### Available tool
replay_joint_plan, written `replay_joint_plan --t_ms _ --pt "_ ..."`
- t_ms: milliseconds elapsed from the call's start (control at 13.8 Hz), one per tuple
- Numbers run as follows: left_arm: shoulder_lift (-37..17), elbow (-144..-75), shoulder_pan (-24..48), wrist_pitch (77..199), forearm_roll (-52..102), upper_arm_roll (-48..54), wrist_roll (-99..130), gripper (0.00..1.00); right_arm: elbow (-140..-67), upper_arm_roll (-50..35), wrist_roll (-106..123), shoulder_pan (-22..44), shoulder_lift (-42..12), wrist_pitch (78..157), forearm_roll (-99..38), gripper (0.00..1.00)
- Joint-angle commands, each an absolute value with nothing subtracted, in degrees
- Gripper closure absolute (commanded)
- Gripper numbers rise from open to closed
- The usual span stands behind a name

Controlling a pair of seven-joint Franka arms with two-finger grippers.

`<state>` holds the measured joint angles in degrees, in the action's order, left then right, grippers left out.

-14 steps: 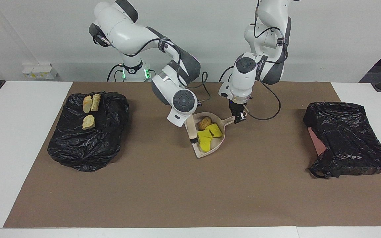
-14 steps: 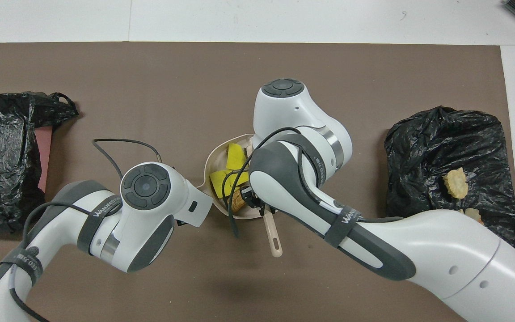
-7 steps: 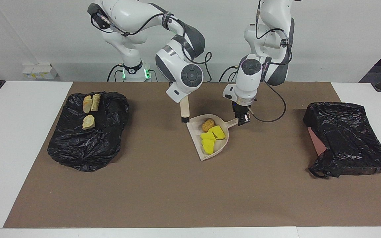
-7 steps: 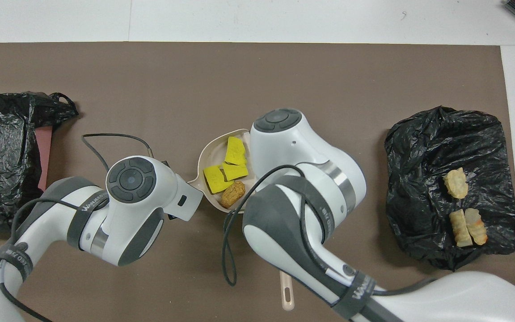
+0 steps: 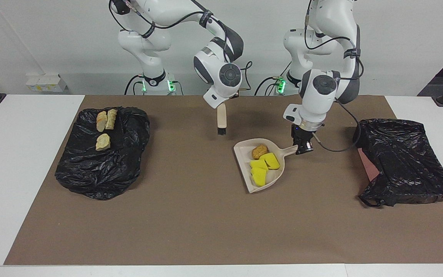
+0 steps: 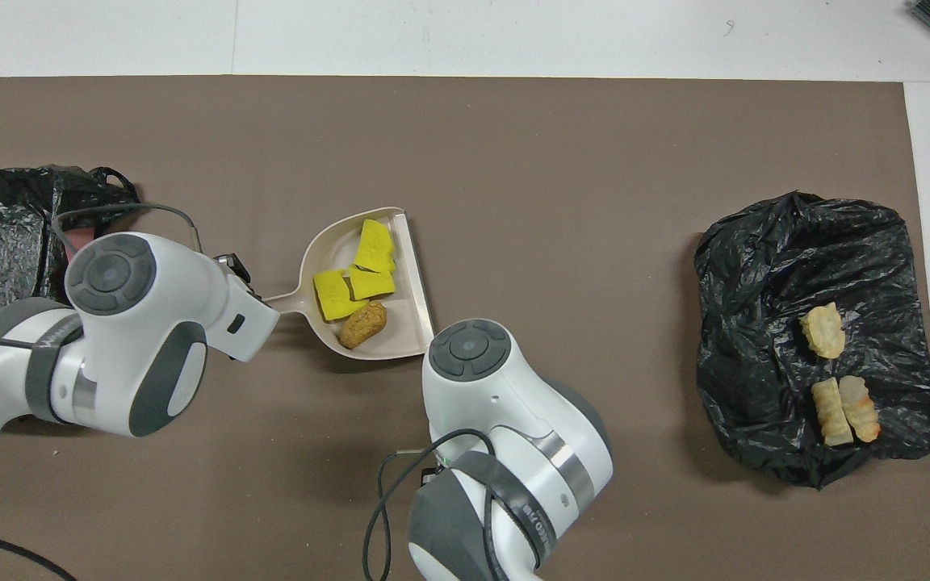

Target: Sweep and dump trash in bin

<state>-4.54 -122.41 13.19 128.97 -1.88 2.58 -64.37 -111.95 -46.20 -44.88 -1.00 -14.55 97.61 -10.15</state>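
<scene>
The left end effector grips the dustpan handle, keeping it level so 4 trash lumps stay in; bin at 3 o'clock. The right end effector, clamping the brush, waits raised.

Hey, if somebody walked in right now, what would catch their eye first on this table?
Probably the beige dustpan mid-table, loaded with bright yellow sponge wedges and a brown bread chunk, its handle gripped by the left gripper. Next, the right gripper holding a small brush in the air, and three bread pieces on the black bag toward the right arm's end.
</scene>
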Motion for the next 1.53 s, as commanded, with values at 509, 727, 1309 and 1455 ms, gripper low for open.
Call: replay_joint_plan --t_ms 509,727,1309,1455 --pt "-4.3 -104.3 0.0 109.2 1.9 3.0 -84.1 1.0 -118.0 -50.0 -45.6 -1.6 -15.0 106.2 -11.5 1.0" --pt "-4.6 -101.7 -4.2 106.8 1.9 2.7 -91.3 1.0 -118.5 -50.0 -44.9 -1.6 -16.0 106.4 -10.3 1.0" --pt "-7.6 -95.3 -21.3 105.6 -1.0 2.5 -106.9 1.0 -119.6 -49.7 -43.9 -1.6 -17.6 108.5 -8.9 0.77" --pt "-9.0 -92.6 -24.5 105.6 -5.2 2.5 -111.2 1.0 -119.1 -49.3 -42.9 -1.6 -18.1 109.2 -8.5 0.39"
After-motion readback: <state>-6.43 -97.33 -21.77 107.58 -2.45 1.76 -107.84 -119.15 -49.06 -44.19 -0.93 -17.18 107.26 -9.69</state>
